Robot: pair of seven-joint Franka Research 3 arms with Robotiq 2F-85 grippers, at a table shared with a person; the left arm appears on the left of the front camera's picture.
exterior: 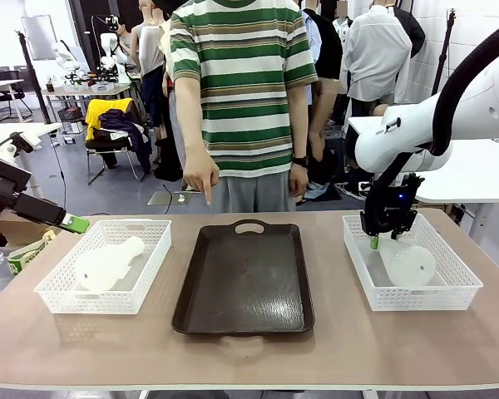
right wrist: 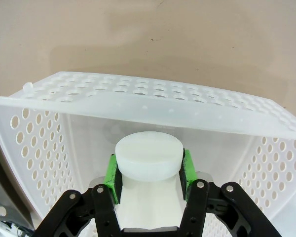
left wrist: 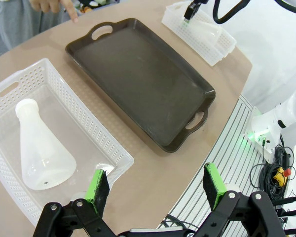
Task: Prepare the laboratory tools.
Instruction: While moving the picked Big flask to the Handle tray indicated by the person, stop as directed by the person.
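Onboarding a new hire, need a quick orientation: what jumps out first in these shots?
The right gripper is shut on the neck of a flask lying in the right basket. Mid-table sits a dark tray, with a person's hand pointing down at its far edge. A second flask lies on its side in the left basket, and the open left gripper hangs just left of it.
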